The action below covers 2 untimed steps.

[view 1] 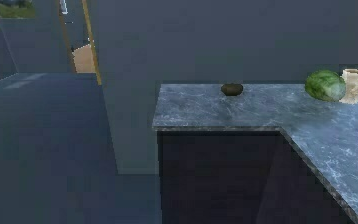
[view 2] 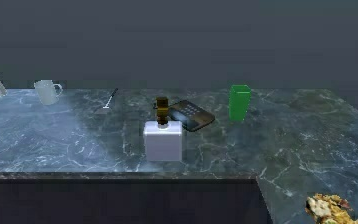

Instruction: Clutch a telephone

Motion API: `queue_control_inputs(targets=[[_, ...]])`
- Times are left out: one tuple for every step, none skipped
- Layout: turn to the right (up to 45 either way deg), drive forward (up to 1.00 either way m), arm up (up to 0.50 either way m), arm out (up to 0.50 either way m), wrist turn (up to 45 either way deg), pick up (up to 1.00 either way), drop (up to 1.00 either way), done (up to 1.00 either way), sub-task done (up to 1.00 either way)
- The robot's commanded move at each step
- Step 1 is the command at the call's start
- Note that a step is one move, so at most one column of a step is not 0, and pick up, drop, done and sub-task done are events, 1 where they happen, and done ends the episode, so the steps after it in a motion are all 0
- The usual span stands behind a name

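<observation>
I note the dark telephone (view 2: pixel 194 116) lying flat on the marbled tabletop (view 2: pixel 77 135). A white block (view 2: pixel 165 143) stands just near-left of it, partly in front. A green cup (view 2: pixel 239 102) stands close on its right and a white mug (view 2: pixel 47 92) far left. The hand's state I cannot tell.

Dim room throughout, brighter light beyond the doorway (view 1: pixel 84 58), faint sheen on the countertop (view 1: pixel 237 110).

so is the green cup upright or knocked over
Upright: the green cup stands on its base on the marble countertop, taller than it is wide, just right of the telephone in the arm side view.
</observation>
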Motion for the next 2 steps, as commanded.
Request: queue_control_inputs(targets=[[0.0, 0.0, 0.5, 0.0, 0.0, 0.0, 0.0, 0.0, 0.0], [0.0, 0.0, 0.38, 0.0, 0.0, 0.0, 0.0, 0.0, 0.0]])
